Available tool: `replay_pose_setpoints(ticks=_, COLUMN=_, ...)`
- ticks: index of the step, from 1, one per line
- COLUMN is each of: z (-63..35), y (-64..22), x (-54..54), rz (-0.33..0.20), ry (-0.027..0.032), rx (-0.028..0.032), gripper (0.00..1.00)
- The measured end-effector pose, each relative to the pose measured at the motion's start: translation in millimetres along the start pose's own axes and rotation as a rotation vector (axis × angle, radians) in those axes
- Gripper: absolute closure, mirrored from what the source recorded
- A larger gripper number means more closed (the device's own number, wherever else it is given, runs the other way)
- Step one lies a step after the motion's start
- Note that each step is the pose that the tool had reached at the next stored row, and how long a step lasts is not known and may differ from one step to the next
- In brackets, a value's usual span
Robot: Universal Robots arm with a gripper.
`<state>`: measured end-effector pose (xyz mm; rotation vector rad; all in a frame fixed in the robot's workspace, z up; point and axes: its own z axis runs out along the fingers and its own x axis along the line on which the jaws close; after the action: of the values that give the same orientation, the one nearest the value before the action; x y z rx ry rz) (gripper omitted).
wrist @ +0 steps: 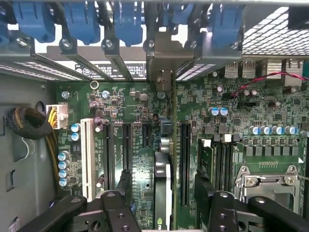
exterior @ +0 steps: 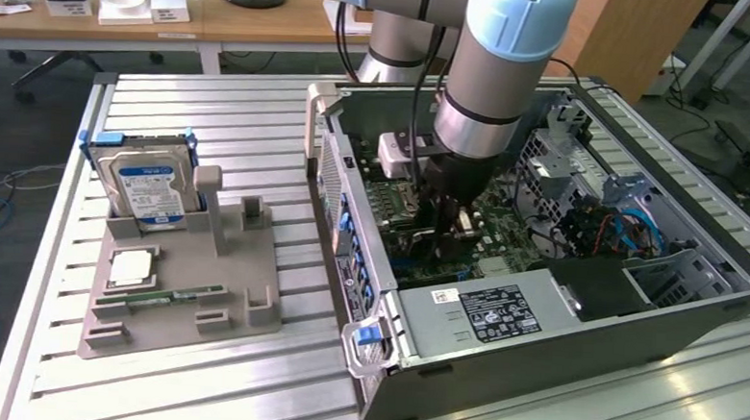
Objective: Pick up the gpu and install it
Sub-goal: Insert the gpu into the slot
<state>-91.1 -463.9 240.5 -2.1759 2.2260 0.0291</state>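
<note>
in the exterior view the gripper [exterior: 455,217] reaches down into the open computer case [exterior: 678,312] over the motherboard [exterior: 501,260]. in the wrist view its fingers [wrist: 113,212] stand spread, the gpu [wrist: 161,186] upright on edge between them in a motherboard slot.

No wording can be read with certainty anywhere in these pictures. In the exterior view, the silver hard drive [exterior: 145,186] standing upright in the grey plastic holder [exterior: 178,291] carries a blue-and-white label, its print too small to make out. At about four o'clock from it, the black sticker [exterior: 496,313] on the power-supply box inside the open grey computer case [exterior: 559,374] shows white lines and small marks, none legible; a small white sticker [exterior: 444,294] sits just beside it. In the wrist view, white markings on the green motherboard [wrist: 203,111] stay unreadable.
</note>
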Motion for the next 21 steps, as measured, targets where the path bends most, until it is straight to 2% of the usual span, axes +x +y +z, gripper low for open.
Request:
replay_pose_setpoints(ticks=12, z=-15.5, y=-0.1, x=-0.5, rz=0.0, ry=0.0, rx=0.0, gripper=0.36)
replay_pose_setpoints(ticks=21, z=-21.0, y=-0.1, x=-0.7, rz=0.0, ry=0.0001, rx=0.0, gripper=0.36)
